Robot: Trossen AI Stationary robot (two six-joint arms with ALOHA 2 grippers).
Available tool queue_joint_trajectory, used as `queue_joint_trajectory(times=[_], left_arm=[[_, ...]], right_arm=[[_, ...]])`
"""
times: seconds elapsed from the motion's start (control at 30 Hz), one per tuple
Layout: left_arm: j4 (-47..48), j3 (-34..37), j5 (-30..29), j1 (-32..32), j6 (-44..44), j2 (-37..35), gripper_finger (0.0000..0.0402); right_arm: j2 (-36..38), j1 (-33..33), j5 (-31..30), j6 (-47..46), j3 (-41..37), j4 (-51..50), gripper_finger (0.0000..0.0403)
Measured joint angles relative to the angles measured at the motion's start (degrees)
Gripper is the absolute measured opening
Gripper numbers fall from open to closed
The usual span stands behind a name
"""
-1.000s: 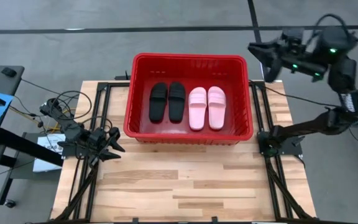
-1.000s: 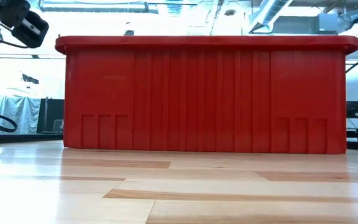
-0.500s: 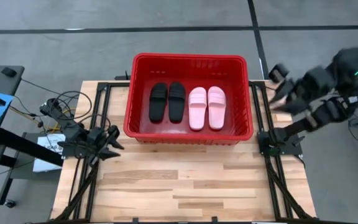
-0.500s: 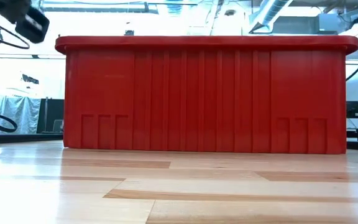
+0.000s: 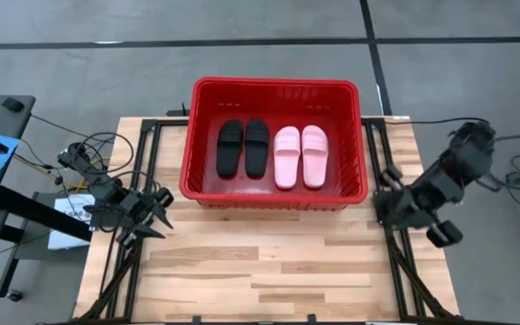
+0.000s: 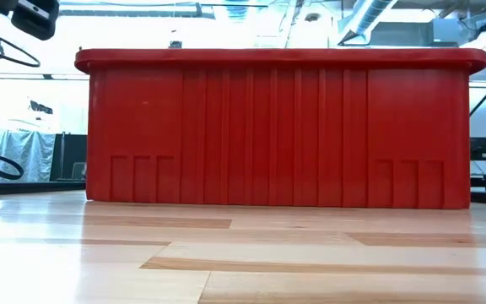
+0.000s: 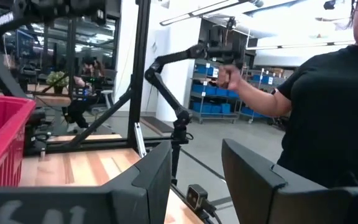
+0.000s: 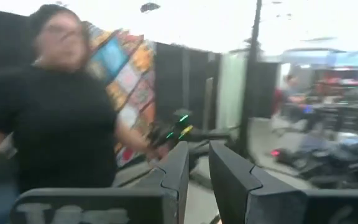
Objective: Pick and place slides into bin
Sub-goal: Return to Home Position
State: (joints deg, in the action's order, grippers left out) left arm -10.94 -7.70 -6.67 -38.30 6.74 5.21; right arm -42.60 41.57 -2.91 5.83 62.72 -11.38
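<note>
Slides [image 5: 287, 156] parallel, lengthwise across bin [image 5: 275, 83]

The bin [image 5: 273, 86] is set on the table [image 5: 278, 262], toward its far edge and midway across. Four slides [image 5: 257, 147] are laid side by side in it. The left arm [image 5: 116, 206] is folded at the table's left edge, the right arm [image 5: 445, 176] at its right.
</note>
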Motion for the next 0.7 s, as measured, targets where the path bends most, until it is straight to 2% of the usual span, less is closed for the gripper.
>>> queue_joint_trajectory(times=[0.1,0.23,0.47,0.7], left_arm=[[0.00,0.00,0.01,0.00,-0.02,0.00,0.0132],[-0.02,0.00,0.03,0.00,-0.03,0.00,0.0132],[-0.04,0.00,0.10,0.00,-2.15,0.00,0.0132],[-0.04,0.00,0.38,0.00,-2.53,0.00,0.0132]], right_arm=[[4.95,3.94,-1.02,-0.40,-8.72,1.11,0.0057],[9.13,6.39,-6.46,-2.64,-19.27,8.19,0.0057],[15.25,9.13,-6.32,-5.90,-33.29,13.26,0.0057],[19.17,12.47,-6.19,-6.95,-44.41,22.75,0.0057]])
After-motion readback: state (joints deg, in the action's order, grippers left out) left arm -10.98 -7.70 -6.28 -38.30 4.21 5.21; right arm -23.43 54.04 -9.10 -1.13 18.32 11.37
